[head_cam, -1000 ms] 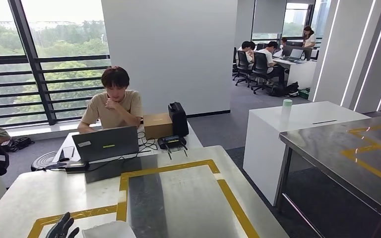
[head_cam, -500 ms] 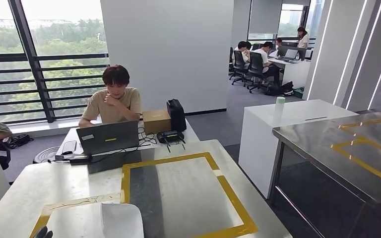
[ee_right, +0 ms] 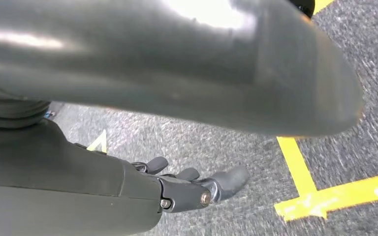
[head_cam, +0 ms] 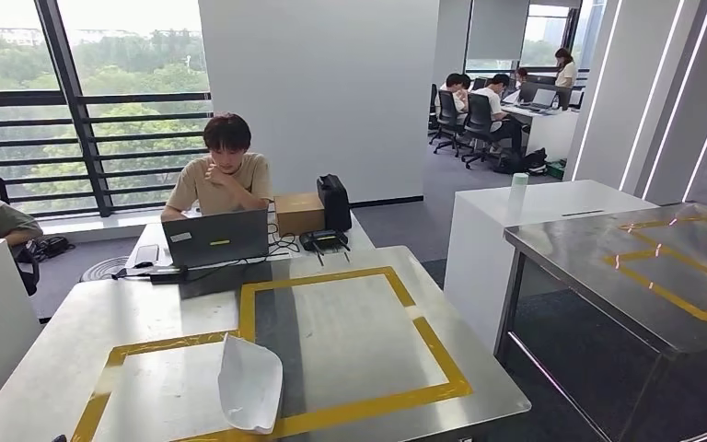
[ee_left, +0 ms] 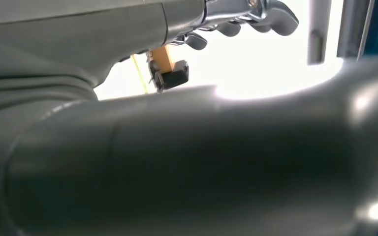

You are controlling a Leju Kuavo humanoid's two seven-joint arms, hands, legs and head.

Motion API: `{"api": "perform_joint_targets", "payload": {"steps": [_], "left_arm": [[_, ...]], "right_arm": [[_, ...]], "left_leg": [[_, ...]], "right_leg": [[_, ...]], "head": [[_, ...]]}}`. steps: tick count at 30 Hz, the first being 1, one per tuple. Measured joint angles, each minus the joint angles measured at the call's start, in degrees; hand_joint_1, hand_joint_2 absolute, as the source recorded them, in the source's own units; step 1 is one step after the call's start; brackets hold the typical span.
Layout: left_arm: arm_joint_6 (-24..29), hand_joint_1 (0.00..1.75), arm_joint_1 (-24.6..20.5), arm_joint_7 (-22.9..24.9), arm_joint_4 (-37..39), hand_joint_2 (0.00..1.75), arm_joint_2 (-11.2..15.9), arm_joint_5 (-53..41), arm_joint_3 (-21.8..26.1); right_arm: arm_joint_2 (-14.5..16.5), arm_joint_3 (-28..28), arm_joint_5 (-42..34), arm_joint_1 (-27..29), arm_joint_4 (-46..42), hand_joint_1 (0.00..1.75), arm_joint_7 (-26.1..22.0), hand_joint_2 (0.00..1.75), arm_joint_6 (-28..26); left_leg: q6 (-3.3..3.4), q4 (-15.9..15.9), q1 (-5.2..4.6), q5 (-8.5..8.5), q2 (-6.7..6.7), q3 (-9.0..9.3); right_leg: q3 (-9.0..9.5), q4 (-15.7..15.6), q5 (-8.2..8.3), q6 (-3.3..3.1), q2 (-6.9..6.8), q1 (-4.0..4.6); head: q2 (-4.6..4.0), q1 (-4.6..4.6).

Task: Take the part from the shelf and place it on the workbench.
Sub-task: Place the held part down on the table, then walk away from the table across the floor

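The workbench [head_cam: 350, 331] stretches out ahead of me, a steel top marked with a square of yellow tape [head_cam: 423, 350]. The white part [head_cam: 249, 383] lies on it near my edge, across the tape line on the square's left side, with no hand touching it. Beyond the bench a person [head_cam: 226, 175] sits at a laptop [head_cam: 216, 238], with a cardboard box [head_cam: 298, 213] just beside it. A second steel table [head_cam: 644, 276] stands off to my right.

My right hand [ee_right: 192, 189] hangs over grey carpet [ee_right: 216, 147] near yellow floor tape [ee_right: 325, 196], fingers loosely apart and holding nothing. My left hand [ee_left: 241, 19] is seen against glare; its fingers look gently curled with nothing in them, but I cannot tell its state for sure.
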Motion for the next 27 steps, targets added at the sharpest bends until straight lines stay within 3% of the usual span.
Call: {"api": "perform_joint_targets", "payload": {"steps": [2, 4, 6, 7, 8, 9, 11, 13, 14, 17, 18, 21, 22, 23, 25, 26, 27], "left_arm": [[0.0, 0.00, 0.2, 0.0, -0.1, 0.00, 0.0, 0.0, 0.0], [-0.2, 0.00, 0.3, -0.1, -0.1, 0.00, 0.0, 0.0, 0.0], [-0.5, 0.00, 0.4, -0.2, 0.0, 0.00, 0.0, -0.1, 0.1], [-0.6, 0.00, 0.5, -0.2, 0.1, 0.00, 0.0, -0.1, 0.1], [-0.6, 0.00, 0.5, -0.2, 0.1, 0.00, 0.0, -0.1, 0.1], [-0.6, 0.00, 0.6, -0.2, 0.1, 0.00, 0.0, -0.1, 0.1], [-0.7, 0.00, 0.9, -0.3, 0.1, 0.00, 0.0, -0.1, 0.4], [-0.9, 0.00, 1.3, -0.4, -0.1, 0.00, -0.1, -0.1, 0.7], [-0.9, 0.00, 1.3, -0.5, -0.2, 0.00, -0.1, -0.1, 0.8], [-1.0, 0.00, 1.7, -0.6, -0.5, 0.00, -0.1, -0.1, 1.2], [-1.0, 0.00, 1.9, -0.7, -0.6, 0.00, -0.1, 0.0, 1.4], [-1.5, 0.00, 3.2, -1.1, -1.8, 0.00, -0.2, 0.7, 3.4], [-2.0, 0.00, 3.8, -1.1, -2.4, 0.00, -0.3, 1.1, 4.5], [-2.7, 0.00, 4.4, -1.1, -2.9, 0.00, -0.6, 1.5, 5.7], [-4.3, 0.00, 5.6, -1.2, -4.1, 0.00, -1.6, 1.8, 8.7], [-5.0, 0.00, 6.3, -1.3, -4.8, 0.00, -2.3, 1.8, 10.3], [-5.5, 0.00, 6.9, -1.5, -5.5, 0.00, -3.1, 1.7, 11.7]], "right_arm": [[0.1, -0.1, 0.0, 0.2, 0.0, 0.00, 0.0, 0.00, 0.0], [0.3, -0.1, -0.1, 0.3, 0.0, 0.00, -0.1, 0.00, 0.0], [0.4, -0.1, -0.2, 0.4, 0.0, 0.00, -0.3, 0.00, 0.0], [0.4, -0.1, -0.2, 0.3, 0.0, 0.00, -0.4, 0.00, 0.0], [0.4, -0.1, -0.2, 0.3, 0.0, 0.00, -0.5, 0.00, 0.0], [0.4, -0.1, -0.2, 0.4, 0.0, 0.00, -0.5, 0.00, 0.0], [0.4, -0.1, -0.1, 0.3, 0.0, 0.00, -0.6, 0.00, 0.0], [0.3, -0.1, 0.0, 0.2, 0.0, 0.00, -0.6, 0.00, 0.0], [0.3, -0.1, 0.0, 0.1, 0.0, 0.00, -0.6, 0.00, 0.0], [0.3, -0.1, 0.2, 0.1, 0.0, 0.00, -0.6, 0.00, 0.0], [0.3, -0.1, 0.5, 0.1, 0.0, 0.00, -0.6, 0.00, 0.0], [0.4, -0.1, 1.7, 0.1, 0.0, 0.00, -1.4, 0.00, -0.1], [0.4, -0.1, 2.2, 0.1, 0.0, 0.00, -1.9, 0.00, -0.1], [0.4, -0.1, 2.8, 0.1, 0.0, 0.00, -2.3, 0.00, -0.1], [0.3, 0.1, 4.0, 0.1, 0.0, 0.00, -3.0, 0.00, -0.1], [0.2, 0.2, 4.5, 0.1, 0.0, 0.00, -3.3, 0.00, -0.1], [0.1, 0.3, 4.9, 0.1, 0.0, 0.00, -3.5, 0.00, 0.0]], "left_leg": [[1.42, 0.0, -0.30, 1.10, 0.30, -1.08], [2.59, -0.1, -0.40, 2.42, 0.55, -2.46], [3.11, -0.1, -0.76, 3.74, 0.61, -4.13], [3.23, 0.0, -0.97, 4.44, 0.64, -5.00], [3.30, 0.2, -1.15, 5.14, 0.66, -5.94], [3.31, 0.5, -1.27, 5.80, 0.66, -6.91], [3.17, 1.1, -1.33, 6.91, 0.67, -8.64], [2.76, 1.4, -1.38, 7.85, 0.77, -9.51], [2.47, 1.3, -1.34, 8.34, 0.85, -9.63], [1.50, 1.2, -1.26, 9.01, 0.80, -9.95], [1.15, 2.1, -1.23, 7.62, 0.64, -10.37], [0.00, 10.4, -0.61, -0.73, 0.29, -12.07], [-0.35, 13.5, -0.34, -2.19, 0.29, -12.29], [-0.65, 15.4, -0.09, -2.09, 0.30, -12.02], [-1.18, 14.1, 0.44, 0.88, 0.31, -9.13], [-1.49, 10.8, 0.73, 1.69, 0.29, -6.35], [-1.68, 6.6, 0.76, 1.42, 0.20, -3.27]], "right_leg": [[-0.51, 0.4, -0.57, 0.73, 0.10, -0.44], [-1.93, 4.3, -5.25, 0.90, 0.19, -0.53], [-3.57, 11.5, -10.76, 0.64, 0.25, -0.26], [-3.86, 14.6, -11.88, 0.42, 0.31, -0.02], [-3.38, 16.3, -11.60, 0.11, 0.39, 0.29], [-1.92, 15.9, -10.23, -0.25, 0.46, 0.67], [3.75, 9.6, -7.89, -1.13, 0.54, 1.50], [9.09, 1.7, -8.63, -1.92, 0.53, 2.08], [10.29, -0.5, -9.34, -2.24, 0.52, 2.27], [9.90, -2.0, -8.06, -3.07, 0.32, 2.13], [9.42, -2.3, -7.27, -3.42, 0.19, 1.94], [7.05, -2.5, -5.01, -3.75, -0.04, 1.66], [6.08, -2.4, -4.32, -3.62, -0.09, 1.62], [5.03, -2.2, -3.64, -3.45, -0.17, 1.55], [2.82, -1.5, -2.41, -2.95, -0.32, 1.29], [1.78, -1.0, -1.86, -2.61, -0.34, 1.17], [0.89, -0.4, -1.41, -2.21, -0.29, 1.06]], "head": [[-0.02, 0.00], [-0.02, 0.05], [-0.01, 0.12], [-0.01, 0.12], [-0.01, 0.14], [-0.01, 0.16], [-0.01, 0.19], [-0.01, 0.19], [-0.01, 0.19], [-0.01, 0.20], [-0.01, 0.17], [-0.01, 0.05], [-0.01, 0.05], [-0.01, 0.06], [-0.01, 0.06], [-0.01, 0.06], [-0.01, 0.05]]}}
